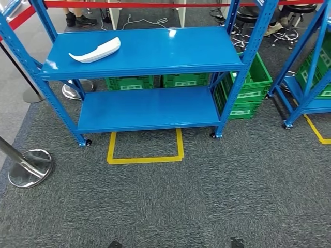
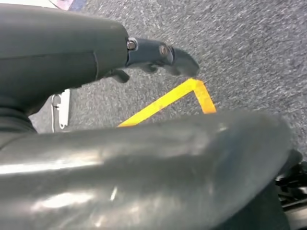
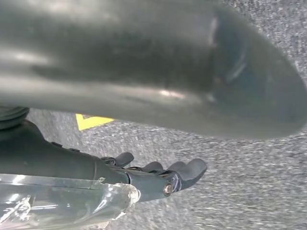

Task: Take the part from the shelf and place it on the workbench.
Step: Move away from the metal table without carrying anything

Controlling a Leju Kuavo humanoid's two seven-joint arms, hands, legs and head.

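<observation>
Seeing the part (image 1: 95, 50) near the shelf (image 1: 156, 49) edge, both hands (left (image 2: 159, 55), right (image 3: 170, 175)) hanging empty, fingers loosely extended, I fear a clumsy reach knocking it off.

White part (image 1: 96, 50) lying on blue shelf (image 1: 156, 46) top tier, left end; green crates (image 1: 250, 88) behind.

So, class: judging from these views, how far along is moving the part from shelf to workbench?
The white part lies on the blue shelf's top level. The left hand and right hand hang over carpet, holding nothing. Still ahead: gripping the part and carrying it to a workbench.
</observation>
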